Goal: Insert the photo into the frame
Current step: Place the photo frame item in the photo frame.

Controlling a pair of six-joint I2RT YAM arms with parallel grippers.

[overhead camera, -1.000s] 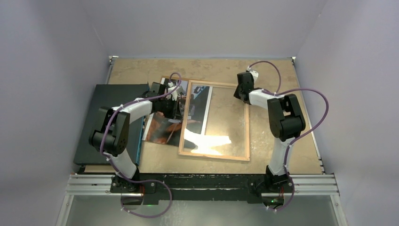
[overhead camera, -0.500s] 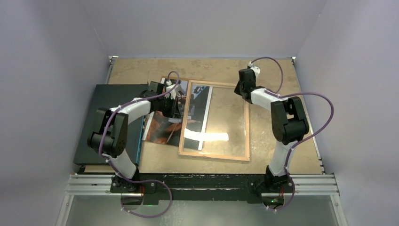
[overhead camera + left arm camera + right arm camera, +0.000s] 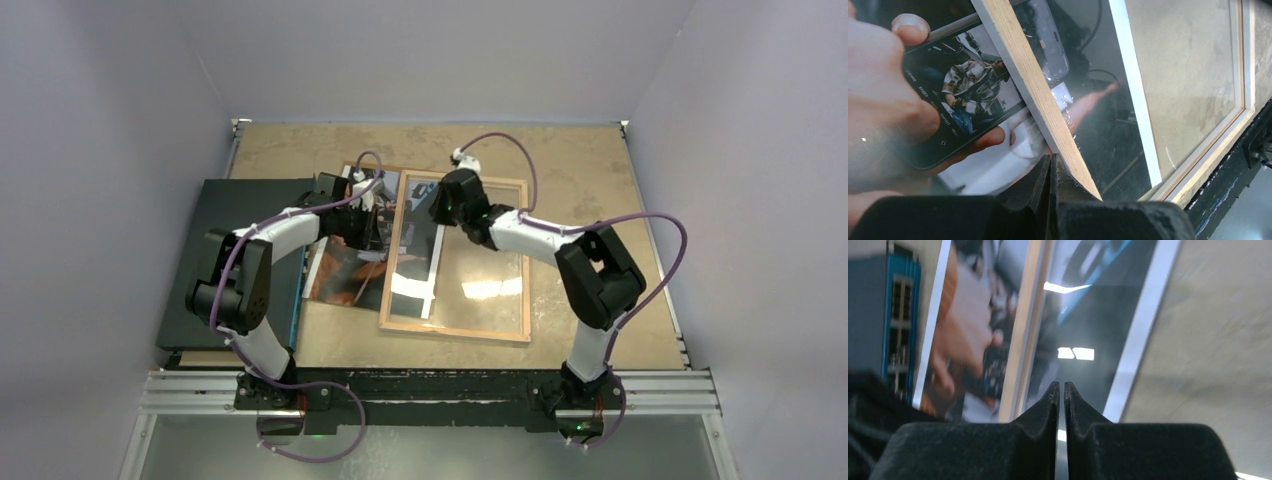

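The photo (image 3: 345, 270) lies half under the frame (image 3: 455, 331), long axis 12–6, sticking out past the frame's 9 o'clock rail. My left gripper (image 3: 368, 228) is nearer: jaws pressed together at that rail, pinching nothing I can see. My right gripper (image 3: 440, 207) hovers over the pane's 12 o'clock end, jaws together, empty.
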